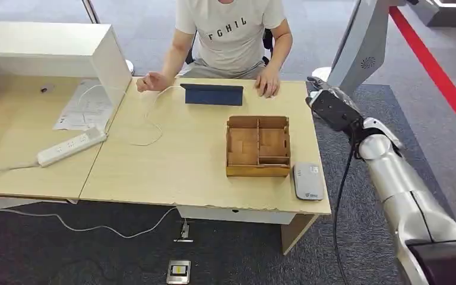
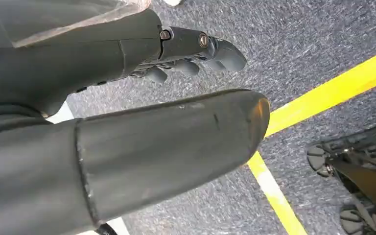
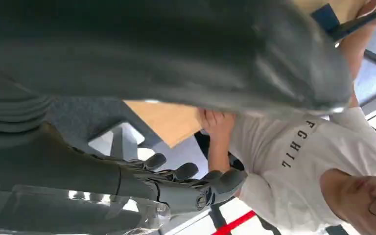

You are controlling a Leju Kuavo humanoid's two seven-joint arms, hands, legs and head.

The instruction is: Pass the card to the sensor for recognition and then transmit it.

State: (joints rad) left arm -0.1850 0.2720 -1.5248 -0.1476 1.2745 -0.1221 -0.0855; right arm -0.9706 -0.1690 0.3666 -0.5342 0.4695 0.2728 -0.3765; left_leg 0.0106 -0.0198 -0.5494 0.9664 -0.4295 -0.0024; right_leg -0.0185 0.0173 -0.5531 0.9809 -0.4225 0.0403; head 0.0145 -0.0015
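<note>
Right hand raised off the table's right edge, nothing in its fingers.

Nearest, the grey sensor pad (image 1: 308, 181) lies flat at the table's (image 1: 172, 172) near right corner, just right of the wooden divided box (image 1: 258, 146). Further back, the right hand (image 1: 331, 107) hovers beyond the right edge, fingers (image 3: 196, 188) spread and empty. The left hand (image 2: 142, 127) hangs over carpet, fingers apart, holding nothing. Farthest, a seated person (image 1: 231, 35) rests both hands beside a dark blue folded case (image 1: 212, 94). I cannot make out the card anywhere.
</note>
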